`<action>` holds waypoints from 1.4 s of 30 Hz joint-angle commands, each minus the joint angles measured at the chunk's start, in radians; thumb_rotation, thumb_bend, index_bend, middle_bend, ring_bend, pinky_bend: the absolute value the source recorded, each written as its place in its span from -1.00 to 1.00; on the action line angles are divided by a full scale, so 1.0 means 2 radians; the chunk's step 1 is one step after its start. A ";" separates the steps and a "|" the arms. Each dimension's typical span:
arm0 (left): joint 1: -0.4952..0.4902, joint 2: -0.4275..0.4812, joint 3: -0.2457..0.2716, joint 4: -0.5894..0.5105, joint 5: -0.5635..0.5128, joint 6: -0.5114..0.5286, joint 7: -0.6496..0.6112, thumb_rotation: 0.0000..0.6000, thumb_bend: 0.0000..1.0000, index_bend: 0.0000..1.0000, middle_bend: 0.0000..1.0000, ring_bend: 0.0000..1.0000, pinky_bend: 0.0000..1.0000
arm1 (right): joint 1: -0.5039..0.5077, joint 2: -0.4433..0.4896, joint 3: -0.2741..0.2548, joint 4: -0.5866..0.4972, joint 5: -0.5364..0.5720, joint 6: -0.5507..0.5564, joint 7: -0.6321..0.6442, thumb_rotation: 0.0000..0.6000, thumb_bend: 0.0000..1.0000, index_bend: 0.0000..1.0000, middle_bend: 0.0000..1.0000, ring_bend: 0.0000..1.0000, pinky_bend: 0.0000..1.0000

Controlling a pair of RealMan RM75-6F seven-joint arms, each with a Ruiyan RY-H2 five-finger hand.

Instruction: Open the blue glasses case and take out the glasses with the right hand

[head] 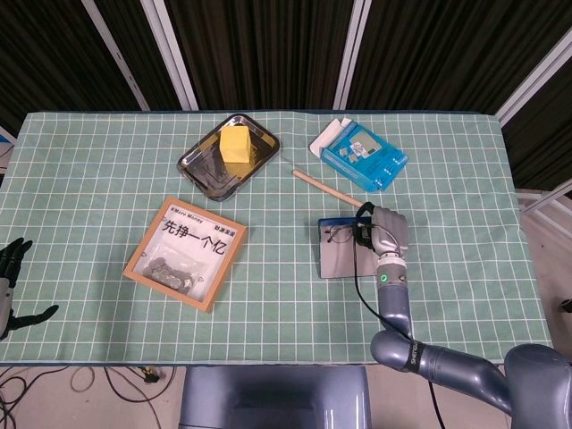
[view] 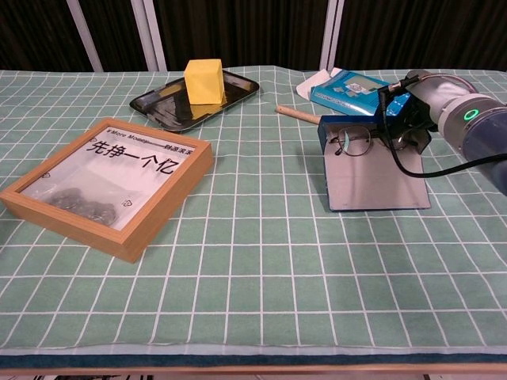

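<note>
Nearest you, at the front left edge of the table, your left hand [head: 11, 281] hangs just off the green checked tablecloth [head: 268, 304], fingers spread and holding nothing (only the head view shows it). A little further in on the left side lies the shallow wooden picture frame [view: 107, 184] with black Chinese characters on its white sheet and a dark cluster of small items under the glass.

To the right of centre, the open blue glasses case [view: 372, 170] lies with its grey-lined flap spread flat toward the front edge and its blue body standing up at the far end. The thin-rimmed round glasses [view: 358, 141] sit at that far end, against the blue body. Your right hand [head: 384, 231] is at the case's far right corner, fingers curled in around the right end of the case; the chest view shows dark fingers [view: 402, 131] touching the case there, though you cannot tell whether the glasses are lifted clear of the case.

Just behind the case, a slim wooden stick [head: 327, 189] lies at a slant. Beyond it, toward the far right, rests a flat blue packet [head: 363, 155] on a white sheet. Toward the far middle, a dark metal tray [head: 204, 165] carries a yellow cube-shaped block [head: 236, 143].
</note>
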 commanded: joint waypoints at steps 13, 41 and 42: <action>0.000 0.000 0.000 0.000 0.000 0.001 -0.001 1.00 -0.91 -1.00 -1.00 -1.00 -1.00 | -0.013 -0.039 0.014 0.055 -0.048 0.013 0.024 1.00 0.07 0.14 0.85 1.00 1.00; 0.001 0.001 -0.001 0.000 -0.001 0.002 -0.003 1.00 -0.92 -1.00 -1.00 -1.00 -1.00 | -0.023 -0.062 0.043 0.089 -0.069 -0.006 0.013 1.00 0.07 0.15 0.85 1.00 1.00; 0.001 0.001 -0.001 0.000 -0.001 0.002 -0.003 1.00 -0.92 -1.00 -1.00 -1.00 -1.00 | -0.021 -0.063 0.044 0.092 -0.069 -0.008 0.012 1.00 0.07 0.15 0.85 1.00 1.00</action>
